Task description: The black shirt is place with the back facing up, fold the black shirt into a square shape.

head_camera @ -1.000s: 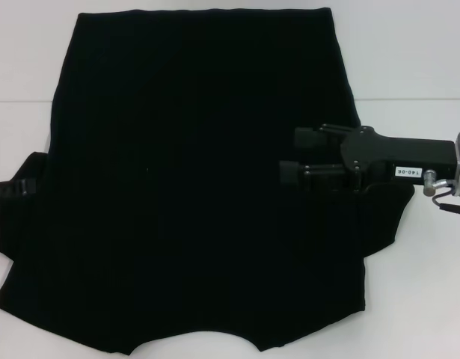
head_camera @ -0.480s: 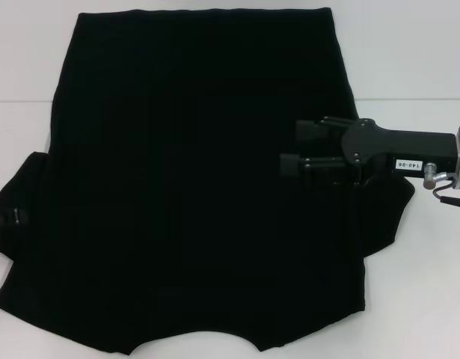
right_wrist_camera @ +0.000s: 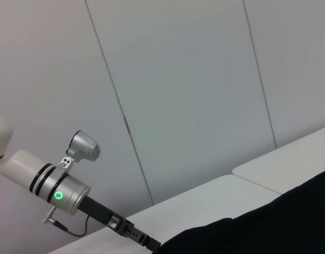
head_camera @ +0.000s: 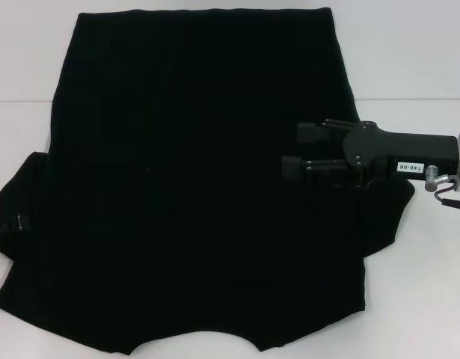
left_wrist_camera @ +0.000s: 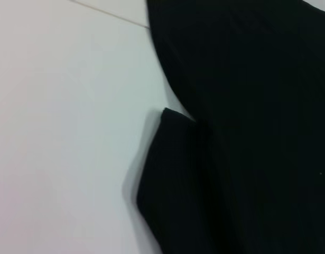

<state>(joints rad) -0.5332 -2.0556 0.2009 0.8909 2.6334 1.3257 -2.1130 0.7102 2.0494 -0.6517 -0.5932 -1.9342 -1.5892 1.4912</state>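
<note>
The black shirt (head_camera: 192,187) lies spread flat on the white table (head_camera: 409,60), plain side up, hem at the far end and collar at the near edge. My right gripper (head_camera: 292,151) hovers open over the shirt's right side, just above the right sleeve (head_camera: 387,209), with its fingers pointing toward the middle of the shirt. Only a small part of my left gripper (head_camera: 9,223) shows, at the left sleeve's outer edge. The left wrist view shows the left sleeve (left_wrist_camera: 173,180) lying on the table beside the shirt's body (left_wrist_camera: 247,106).
Bare white table surrounds the shirt on the left, right and far sides, with a seam (head_camera: 409,99) running across it. In the right wrist view, the left arm (right_wrist_camera: 62,193) reaches down to the shirt's edge (right_wrist_camera: 278,222), with a grey panelled wall behind.
The left gripper has slid along the left sleeve's edge toward the near side of the table. The right gripper has shifted slightly toward the far side and stays open.
</note>
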